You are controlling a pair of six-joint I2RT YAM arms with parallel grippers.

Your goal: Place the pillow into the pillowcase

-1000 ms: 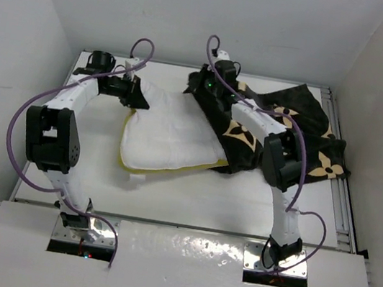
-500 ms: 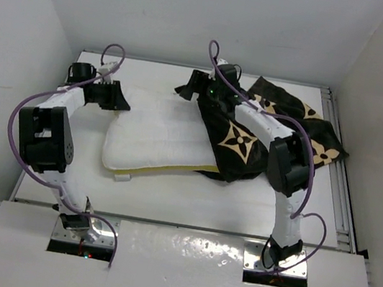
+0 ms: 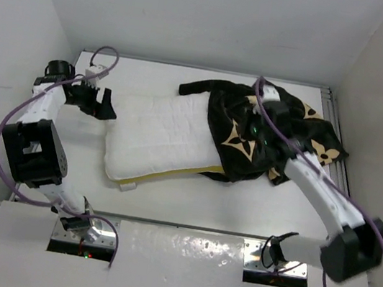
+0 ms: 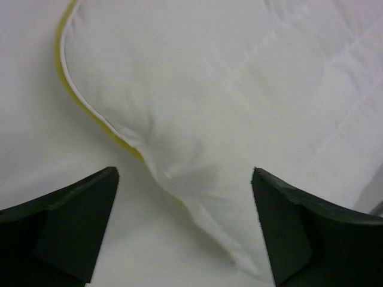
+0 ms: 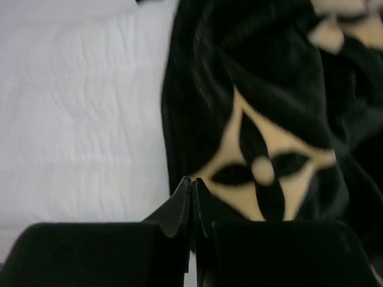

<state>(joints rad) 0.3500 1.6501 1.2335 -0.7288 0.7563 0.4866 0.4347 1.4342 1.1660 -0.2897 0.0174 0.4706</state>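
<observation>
Jaws wide apart on left gripper point(image 4: 185, 173) at a corner of the pillow point(image 3: 160, 135), together on right gripper point(image 5: 191, 179) over the pillowcase point(image 3: 225, 109), which covers the pillow's other end on the desk point(image 3: 190, 198).

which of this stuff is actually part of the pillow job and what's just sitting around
Part of the job:
- the pillow
- the pillowcase, pulled over the pillow's right end
- left gripper, at the pillow's left end
- right gripper, over the pillowcase

Just there:
- the white table
- the white walls
</observation>
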